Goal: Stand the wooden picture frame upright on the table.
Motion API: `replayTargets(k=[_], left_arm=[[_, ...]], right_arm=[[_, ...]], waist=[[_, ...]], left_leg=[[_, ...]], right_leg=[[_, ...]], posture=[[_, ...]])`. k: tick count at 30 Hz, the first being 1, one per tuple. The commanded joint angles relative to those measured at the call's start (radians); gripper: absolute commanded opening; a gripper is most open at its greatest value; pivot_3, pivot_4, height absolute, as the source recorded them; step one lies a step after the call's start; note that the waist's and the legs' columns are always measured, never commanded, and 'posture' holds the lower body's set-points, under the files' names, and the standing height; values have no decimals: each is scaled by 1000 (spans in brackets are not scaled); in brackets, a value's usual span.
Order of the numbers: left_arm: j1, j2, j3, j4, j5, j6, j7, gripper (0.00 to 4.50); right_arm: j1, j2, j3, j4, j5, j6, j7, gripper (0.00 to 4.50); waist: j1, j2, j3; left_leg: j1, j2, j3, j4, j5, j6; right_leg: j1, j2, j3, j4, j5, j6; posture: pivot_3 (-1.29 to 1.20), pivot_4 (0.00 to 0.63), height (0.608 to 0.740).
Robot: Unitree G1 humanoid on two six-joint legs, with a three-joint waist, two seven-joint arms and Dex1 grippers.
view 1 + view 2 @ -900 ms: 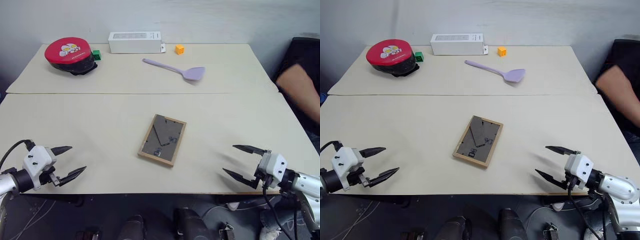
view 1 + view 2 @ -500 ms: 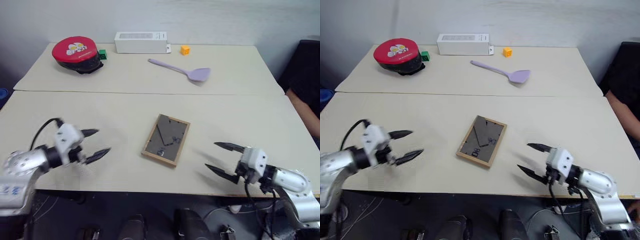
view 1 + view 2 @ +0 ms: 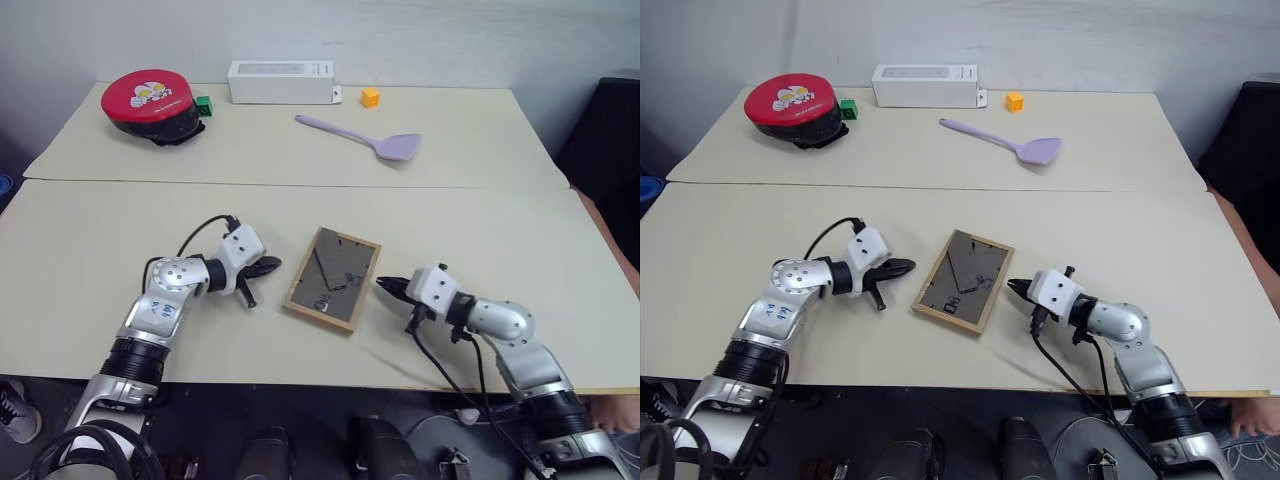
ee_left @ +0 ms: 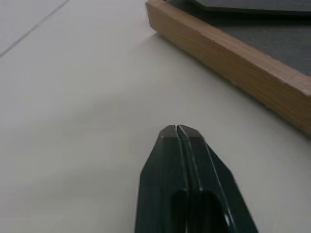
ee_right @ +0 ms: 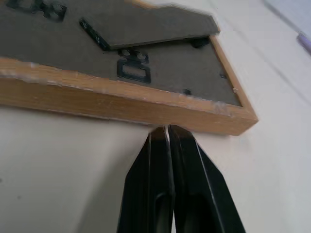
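Head views: wooden picture frame [image 3: 331, 278] lying back-up mid-table [image 3: 480, 230] between closed left gripper [image 3: 268, 268] and closed right gripper [image 3: 1013, 288]; wrist views: smooth light-wood rim, matte grey backing, fold-out stand; pinched fingertips pushing the edges could slide the frame rather than lift it.

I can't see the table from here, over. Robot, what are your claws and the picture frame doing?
Left gripper shut, just short of the wooden picture frame. Right gripper shut, tips at its opposite edge. Frame flat, back up, on the table. Nothing in the way.
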Motion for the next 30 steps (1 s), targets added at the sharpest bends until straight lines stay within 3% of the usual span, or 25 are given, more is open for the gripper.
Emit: replayTargets(k=[1,13,16,19,23,27,30], left_arm=[[-1,-21,-11,-29,-15,-1,-35,201],[113,-30,38,-165,-69,101,-45,201],[155,-3,93,-224,-112,155,-45,201],[201,91,161,-251,-98,202,-33,201],[209,205,295,-313,-284,529,-94,1018],[159,283,330,-396,-541,1055,-156,2269],[88,221,372,-361,-655,1353,-126,3171]], right_arm=[[-55,22,-2,8,-14,-13,-31,0],[-170,48,19,136,-33,-57,-13,0],[-170,28,11,150,-26,-73,11,0],[-150,-23,-12,107,-8,-59,56,0],[-96,-105,-34,1,60,13,148,0],[-53,-171,-12,-35,72,9,242,0],[-49,-174,5,-7,46,-9,256,0]], waist=[[0,0,0],[-4,0,0],[-7,0,0],[-11,0,0],[-18,0,0],[-20,0,0],[-20,0,0]], left_leg=[[0,0,0,1,0,0],[0,0,-1,0,0,0],[0,1,-1,0,0,0],[0,1,-1,0,0,0],[0,1,-2,-1,-1,0],[0,0,-4,-1,-1,1],[0,0,-6,0,-2,2]], right_leg=[[0,0,0,0,0,0],[0,0,0,0,0,0],[0,0,0,0,0,0],[0,0,0,0,0,0],[0,0,0,-1,0,0],[2,-1,-1,-1,0,0],[3,-1,-1,-2,0,0]], posture=[[0,150,740],[0,150,740],[0,150,740],[0,150,740],[0,150,740],[0,150,740],[0,150,740]])
